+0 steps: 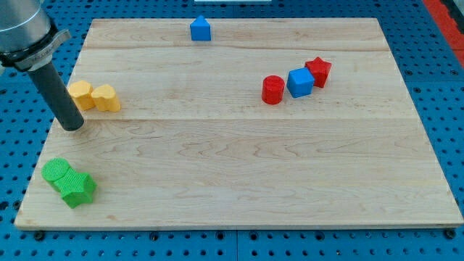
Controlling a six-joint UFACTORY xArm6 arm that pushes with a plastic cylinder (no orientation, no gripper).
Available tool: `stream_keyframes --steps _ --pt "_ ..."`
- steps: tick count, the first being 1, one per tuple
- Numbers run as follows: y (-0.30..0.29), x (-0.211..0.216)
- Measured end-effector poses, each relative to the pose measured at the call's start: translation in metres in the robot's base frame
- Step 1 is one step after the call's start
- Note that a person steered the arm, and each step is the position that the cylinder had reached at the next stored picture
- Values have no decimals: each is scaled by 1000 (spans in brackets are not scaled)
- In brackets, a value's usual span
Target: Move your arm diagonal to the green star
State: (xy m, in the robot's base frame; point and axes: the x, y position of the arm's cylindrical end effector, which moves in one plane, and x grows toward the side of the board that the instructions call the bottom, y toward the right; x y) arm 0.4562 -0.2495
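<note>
My tip (72, 127) sits at the board's (239, 181) left edge, beside the yellow blocks (94, 96), far of the green star (78, 190). No jaws, only a rod.

Green star (78, 188), yellow blocks (94, 96), pale wooden board (239, 167)

Bright even light, sharp focus, faint soft shadows

A pale wooden board (239, 159) lies on a blue perforated surface (442, 87). Light is even. A red patch (444, 11) shows at the view's top right.
</note>
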Motion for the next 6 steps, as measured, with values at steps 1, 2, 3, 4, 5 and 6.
stream_keyframes --steps 1,2,3,4,5,6 --pt "0 -9" --pt "2 -4" --pt "34 2" --pt "38 2" --pt "40 2" --pt "42 2"
